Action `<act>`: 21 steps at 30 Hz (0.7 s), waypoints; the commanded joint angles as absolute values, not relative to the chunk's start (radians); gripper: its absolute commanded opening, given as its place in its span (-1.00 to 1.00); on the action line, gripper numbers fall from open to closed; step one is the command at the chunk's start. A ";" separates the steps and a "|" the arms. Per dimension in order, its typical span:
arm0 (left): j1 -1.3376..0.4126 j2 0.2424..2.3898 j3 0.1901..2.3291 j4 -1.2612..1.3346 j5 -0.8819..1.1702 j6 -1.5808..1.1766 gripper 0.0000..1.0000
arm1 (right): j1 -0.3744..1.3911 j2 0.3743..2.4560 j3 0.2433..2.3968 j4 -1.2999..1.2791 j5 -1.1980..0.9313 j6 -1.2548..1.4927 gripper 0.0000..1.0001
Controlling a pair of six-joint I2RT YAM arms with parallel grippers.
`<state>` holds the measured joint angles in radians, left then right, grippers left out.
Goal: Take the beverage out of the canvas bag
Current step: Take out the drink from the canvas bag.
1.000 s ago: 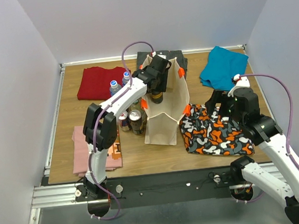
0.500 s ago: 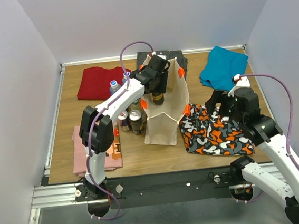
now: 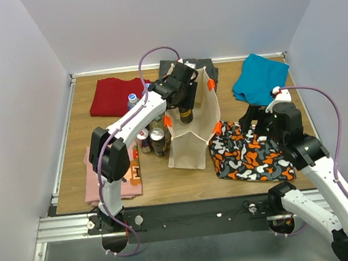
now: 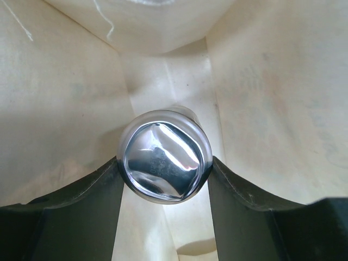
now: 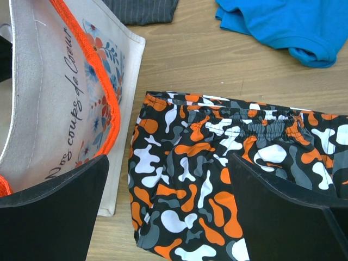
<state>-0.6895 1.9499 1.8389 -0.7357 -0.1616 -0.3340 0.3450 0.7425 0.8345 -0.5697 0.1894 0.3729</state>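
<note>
- We see a wooden tabletop (image 3: pixel 160 181) closed in by plain white walls (image 3: pixel 16 90), with a metal rail along its near edge.
- The canvas bag (image 3: pixel 191 147) stands upright near the middle of the tabletop. It is tall and boxy, its mouth is open upward, and small orange pieces sit at its rim.
- The left end effector (image 3: pixel 182 99) reaches down into the bag's mouth. Its two dark fingers (image 4: pixel 81 212) are clamped on opposite sides of the beverage (image 3: pixel 184 113).
- The beverage is a dark cylinder with its long axis vertical, hanging below the end effector at the left side of the bag's opening.
- In the left wrist view its round silver end (image 4: pixel 165 163) faces straight at the camera, with the bag's beige inner walls all around it. We cannot tell whether that end is the top or the base.
- The right end effector (image 5: pixel 168 217) hangs with its jaws spread wide and nothing between them. It is above the orange, black and white patterned shorts (image 3: pixel 250 151), just right of the bag.
- The right wrist view shows the bag's outer face with a floral print and cursive lettering, and an orange band along the rim.
- A cluster of cans and bottles (image 3: pixel 153 138) stands just left of the bag.
- Folded clothes lie around it: a red cloth (image 3: pixel 116 96) at the far left, a pink cloth (image 3: pixel 101 171) at the near left, a dark grey cloth (image 3: pixel 209 65) behind the bag and a blue cloth (image 3: pixel 260 80) at the far right.
</note>
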 commanded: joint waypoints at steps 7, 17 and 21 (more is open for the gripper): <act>-0.699 1.848 1.887 -0.696 -0.092 -0.314 -1.00 | 0.345 0.738 0.831 -0.549 0.176 0.364 0.99; -0.706 1.810 1.896 -0.686 -0.064 -0.281 -1.00 | 0.345 0.738 0.831 -0.549 0.178 0.365 0.99; -0.712 1.802 1.924 -0.706 -0.046 -0.255 -1.00 | 0.345 0.738 0.833 -0.549 0.181 0.367 0.99</act>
<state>-0.6979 1.8820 1.8496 -0.7467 -0.0868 -0.2943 0.3450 0.7425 0.8345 -0.5697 0.1894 0.3729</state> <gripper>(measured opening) 0.656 0.991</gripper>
